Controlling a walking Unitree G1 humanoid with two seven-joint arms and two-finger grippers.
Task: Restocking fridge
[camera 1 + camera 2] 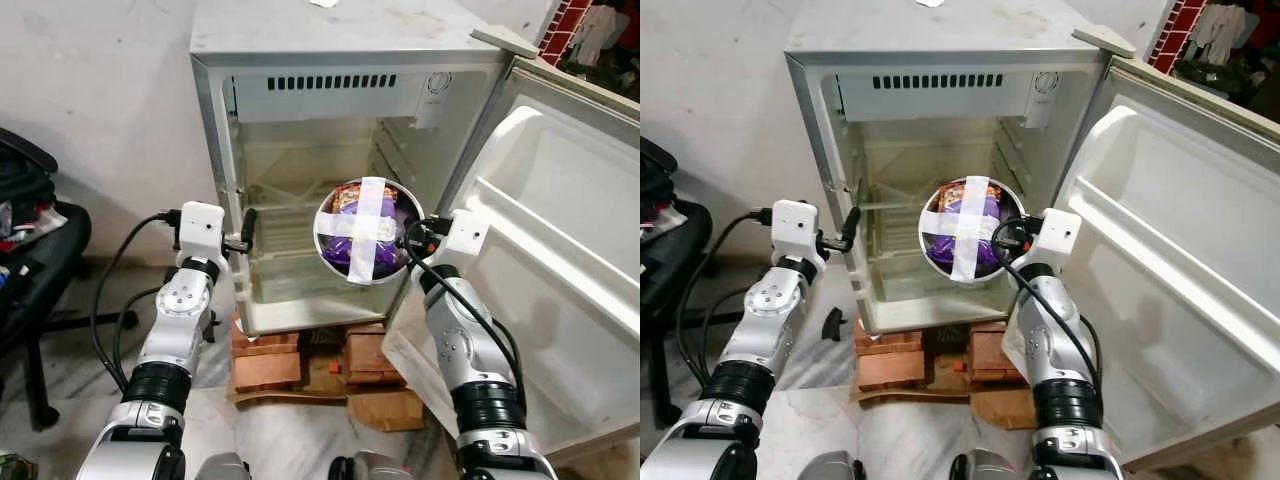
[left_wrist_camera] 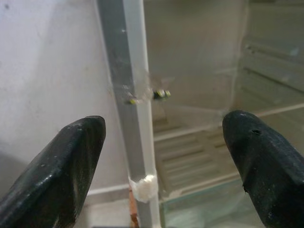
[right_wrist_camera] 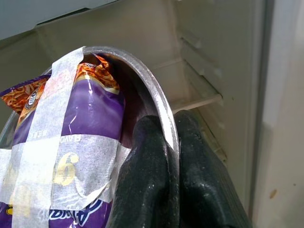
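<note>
Risk first: your right end effector (image 1: 412, 238) grips the steel bowl (image 1: 366, 231) only by a thin section of rim, with the bowl tipped on edge in front of the open fridge (image 1: 330, 190). Judged from this hold, a jolt or a knock against the fridge frame could make the rim slide out between the fingers (image 3: 147, 171). The purple snack packet (image 3: 80, 123) inside depends on crossed tape strips (image 1: 968, 238); a hard tilt may strain them.

Right end effector: fingers pressed together on the rim. Left end effector (image 1: 247, 237): fingers spread wide, empty, straddling the fridge's left frame edge (image 2: 135, 114) without touching.
</note>
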